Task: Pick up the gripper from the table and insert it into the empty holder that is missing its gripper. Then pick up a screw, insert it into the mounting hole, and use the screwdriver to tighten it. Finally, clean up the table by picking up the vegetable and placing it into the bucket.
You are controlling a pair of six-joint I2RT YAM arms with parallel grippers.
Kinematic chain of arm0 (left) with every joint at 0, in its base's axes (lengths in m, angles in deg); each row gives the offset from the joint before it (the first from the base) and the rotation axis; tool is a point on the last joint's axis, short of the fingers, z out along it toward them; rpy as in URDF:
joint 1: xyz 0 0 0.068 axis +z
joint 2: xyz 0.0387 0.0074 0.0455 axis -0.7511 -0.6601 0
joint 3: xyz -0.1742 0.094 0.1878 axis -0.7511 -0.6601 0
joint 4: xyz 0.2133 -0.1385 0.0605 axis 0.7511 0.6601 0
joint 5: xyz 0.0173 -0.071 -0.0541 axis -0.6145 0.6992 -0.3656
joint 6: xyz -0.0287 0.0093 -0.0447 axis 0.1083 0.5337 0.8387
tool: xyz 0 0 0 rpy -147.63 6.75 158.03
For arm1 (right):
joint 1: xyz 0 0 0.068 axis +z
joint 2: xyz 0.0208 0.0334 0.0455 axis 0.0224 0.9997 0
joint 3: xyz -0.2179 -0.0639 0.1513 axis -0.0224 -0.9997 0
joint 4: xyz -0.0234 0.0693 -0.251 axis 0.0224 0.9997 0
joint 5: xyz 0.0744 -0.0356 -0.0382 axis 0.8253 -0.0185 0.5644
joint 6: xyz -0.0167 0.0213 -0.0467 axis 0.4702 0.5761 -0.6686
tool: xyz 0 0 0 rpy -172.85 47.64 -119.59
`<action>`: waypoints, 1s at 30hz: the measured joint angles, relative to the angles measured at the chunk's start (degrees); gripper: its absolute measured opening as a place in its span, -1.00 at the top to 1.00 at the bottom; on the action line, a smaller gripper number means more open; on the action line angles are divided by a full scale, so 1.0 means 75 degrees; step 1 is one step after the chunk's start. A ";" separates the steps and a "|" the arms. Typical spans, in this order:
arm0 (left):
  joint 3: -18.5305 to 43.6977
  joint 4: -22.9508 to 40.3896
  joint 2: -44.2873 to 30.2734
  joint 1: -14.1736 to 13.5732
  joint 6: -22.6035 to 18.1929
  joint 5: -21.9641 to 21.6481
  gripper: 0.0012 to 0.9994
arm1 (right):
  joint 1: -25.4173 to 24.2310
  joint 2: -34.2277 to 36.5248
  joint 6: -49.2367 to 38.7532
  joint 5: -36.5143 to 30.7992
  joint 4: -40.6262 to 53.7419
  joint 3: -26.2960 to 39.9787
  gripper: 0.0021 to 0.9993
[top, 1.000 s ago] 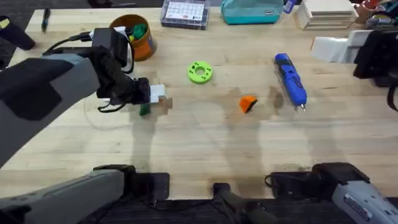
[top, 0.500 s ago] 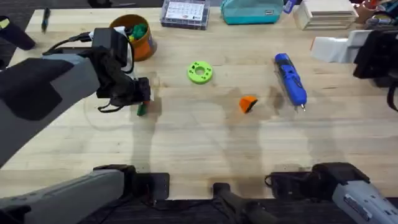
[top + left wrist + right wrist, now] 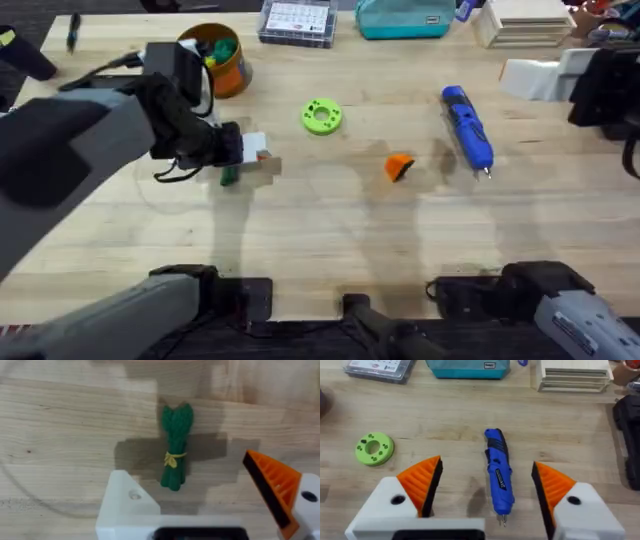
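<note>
Wooden counter under me: my left hand hangs spread over the vegetable, near the bucket. Its bare holder needs the gripper first. Right hand gapes over the screwdriver.

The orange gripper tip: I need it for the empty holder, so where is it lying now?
In the overhead view the orange gripper tip lies loose on the table right of centre, between the green disc and the blue screwdriver, nearer the screwdriver.
</note>
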 joint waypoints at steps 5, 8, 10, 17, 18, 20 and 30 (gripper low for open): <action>0.0102 0.0029 0.1175 0.0000 0.0097 0.0021 -0.97 | 0.0000 0.0003 0.0000 0.0000 0.0000 0.0000 -0.99; 0.0146 0.0032 0.1900 0.0000 0.0137 0.0035 -0.97 | 0.0000 0.0003 0.0000 0.0000 0.0003 0.0000 -0.99; 0.0149 0.0014 0.2316 0.0000 0.0158 0.0035 -0.97 | 0.0000 0.0003 0.0000 0.0000 0.0000 0.0000 -0.99; -0.1368 -0.2787 0.3939 -0.0009 0.0183 0.0034 -0.97 | 0.0000 0.0003 0.0000 0.0000 0.0000 0.0000 -0.99; -0.1731 -0.3246 0.4198 -0.0009 0.0190 0.0035 -0.97 | 0.0000 0.0003 0.0000 0.0000 0.0003 0.0000 -0.99; -0.2557 -0.4239 0.4815 -0.0009 0.0190 0.0033 -0.97 | 0.0000 0.0003 0.0000 0.0000 0.0002 0.0000 -0.99; -0.5315 -0.5604 0.7446 -0.0009 0.0245 -0.0022 -0.97 | 0.0000 0.0003 0.0000 0.0000 0.0000 0.0000 -0.99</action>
